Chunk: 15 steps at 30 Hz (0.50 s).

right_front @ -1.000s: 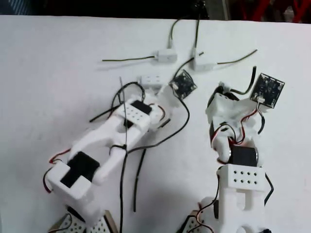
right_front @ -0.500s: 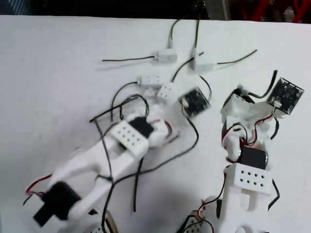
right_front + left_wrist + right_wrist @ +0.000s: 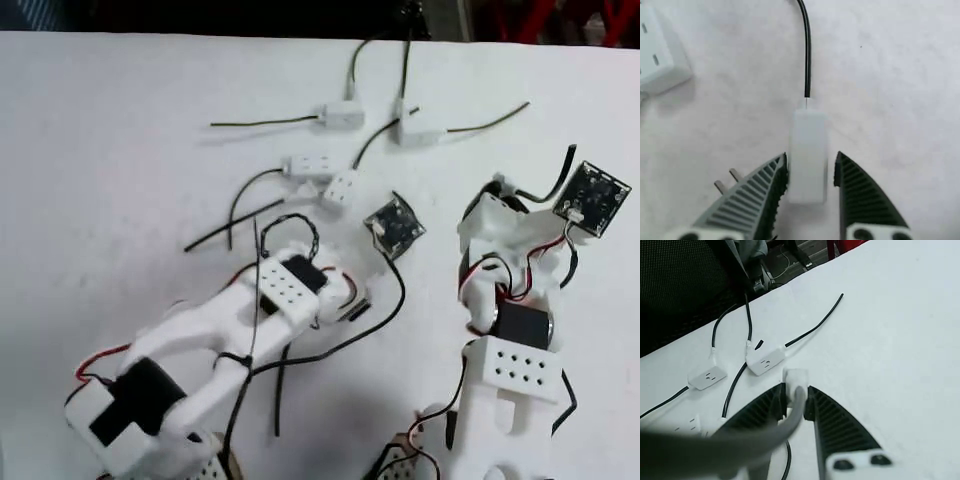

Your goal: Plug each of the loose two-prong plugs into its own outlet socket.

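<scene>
A white two-prong plug (image 3: pixel 808 152) lies on the table between the fingertips of my left gripper (image 3: pixel 810 172), which is open around it; its black cord runs away from me. From above, this plug (image 3: pixel 343 186) lies next to a white outlet strip (image 3: pixel 310 166), with my left gripper (image 3: pixel 333 204) just in front of it. My right gripper (image 3: pixel 796 395) is shut on another white plug (image 3: pixel 794 377), held above the table. Its fingers (image 3: pixel 490 215) are at the right in the high view. Two single outlets (image 3: pixel 341 115) (image 3: pixel 415 130) lie farther back.
Two metal prongs (image 3: pixel 724 181) peek out beside one left finger. The outlets' black cords (image 3: pixel 260 122) trail over the white table (image 3: pixel 120 150), and loose arm cables (image 3: pixel 330 350) cross the middle. The table's far edge borders a dark area.
The left arm swung towards the right, and the white plug now lies beside the strip; the arm then drew back a little. The right arm shifted right, then stayed put.
</scene>
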Tool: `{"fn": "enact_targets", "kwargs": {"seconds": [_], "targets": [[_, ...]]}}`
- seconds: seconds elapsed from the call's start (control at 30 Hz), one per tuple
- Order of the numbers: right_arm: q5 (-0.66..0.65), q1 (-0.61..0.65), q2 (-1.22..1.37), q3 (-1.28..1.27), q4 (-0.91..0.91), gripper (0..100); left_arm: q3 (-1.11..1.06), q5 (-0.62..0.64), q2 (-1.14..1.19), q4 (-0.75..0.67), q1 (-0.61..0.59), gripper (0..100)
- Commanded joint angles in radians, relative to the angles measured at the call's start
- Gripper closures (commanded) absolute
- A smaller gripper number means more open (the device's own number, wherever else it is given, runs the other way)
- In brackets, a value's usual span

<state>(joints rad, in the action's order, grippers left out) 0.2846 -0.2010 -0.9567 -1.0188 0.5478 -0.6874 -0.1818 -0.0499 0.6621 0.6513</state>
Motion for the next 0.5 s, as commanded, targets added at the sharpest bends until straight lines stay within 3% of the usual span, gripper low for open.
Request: {"fn": "enact_targets", "kwargs": {"seconds": [0.0, 0.47], "targets": [[0.009, -0.005, -0.022, 0.031, -0.022, 98.1, 0.057, 0.031, -0.004, -0.002, -0.031, 80], [0.009, -0.004, -0.022, 0.028, -0.021, 98.1, 0.092, 0.029, 0.004, -0.014, -0.242, 80]]}}
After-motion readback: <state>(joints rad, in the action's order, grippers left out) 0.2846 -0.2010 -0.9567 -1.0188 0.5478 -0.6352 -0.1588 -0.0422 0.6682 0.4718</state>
